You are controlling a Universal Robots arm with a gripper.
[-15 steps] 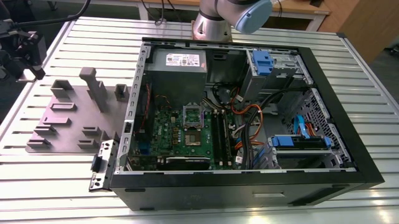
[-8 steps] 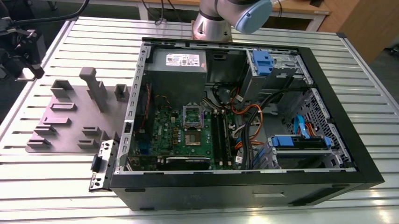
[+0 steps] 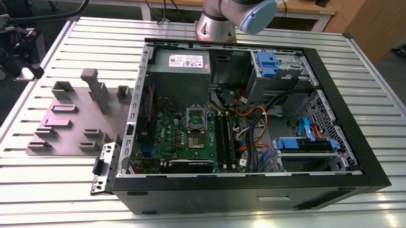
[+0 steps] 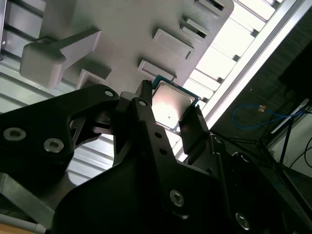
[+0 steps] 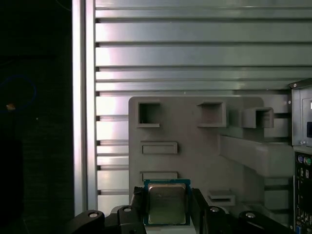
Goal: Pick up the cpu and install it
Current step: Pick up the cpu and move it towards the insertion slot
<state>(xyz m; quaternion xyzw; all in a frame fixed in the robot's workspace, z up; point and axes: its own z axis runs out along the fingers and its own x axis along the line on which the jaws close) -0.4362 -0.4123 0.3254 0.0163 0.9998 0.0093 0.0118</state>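
Two-sided pinch on the cpu [image 4: 171, 105] [image 5: 167, 204]: gripper [image 4: 170, 103] [image 5: 168, 200] clamped on opposite edges, black fingers [image 4: 192, 129] pressing in from either side, silver lid bare between them in both wrist views. Hangs at the edge of the grey fixture plate [image 5: 195, 156], just beside a low rectangular pocket [image 5: 159, 176]; the chip floats clear of the plate. Around it on the plate: raised blocks, shallow slots and one long ramped post [image 4: 53, 53], none between the fingers. Underneath, the slatted aluminium table [image 5: 195, 58], with a dark floor and a loose blue cable [image 4: 253, 114] past its rim in the second wrist view. Off to one side in the first wrist view, the corner of the open computer case [image 5: 302, 117]. From the exterior view: arm base [image 3: 222, 19] behind the case, plate on the exterior view's left of it, just short of its side wall. Inside the case, green motherboard [image 3: 190, 137] with the hinged silver frame [image 3: 195, 116] at its middle, memory slots [image 3: 223, 137] just beside, orange and black cables [image 3: 254, 114] looping near, grey power supply [image 3: 180, 66] above, blue drive caddies [image 3: 304, 145] well apart towards the exterior view's right.
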